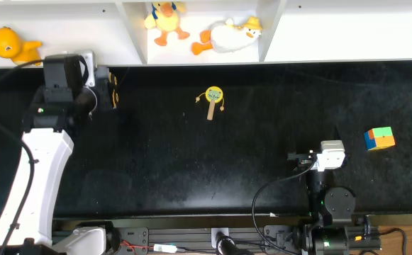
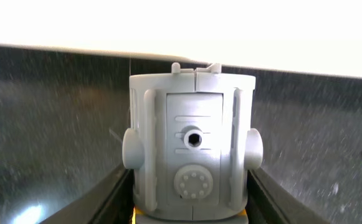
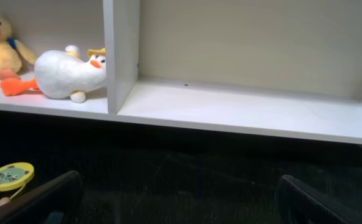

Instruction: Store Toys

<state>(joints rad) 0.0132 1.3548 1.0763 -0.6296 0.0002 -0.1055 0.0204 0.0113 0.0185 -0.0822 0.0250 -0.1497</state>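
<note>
Between the left arm's jaws, which press on both its sides, sits a grey drum-shaped toy (image 2: 193,155) with ribbed walls, round side knobs and a dial on its face, close before the white shelf (image 1: 333,53) at the desk's (image 1: 191,163) left rear. Beyond it a yellow duck (image 1: 10,44) stands in the left compartment and a plush duckling (image 1: 166,18) and a white plush goose (image 1: 227,35) share the middle one, while a rattle (image 1: 213,95) and a coloured cube (image 1: 379,138) lie well apart on the desk. The right arm's jaws gape wide, holding nothing, facing the right compartment.
</note>
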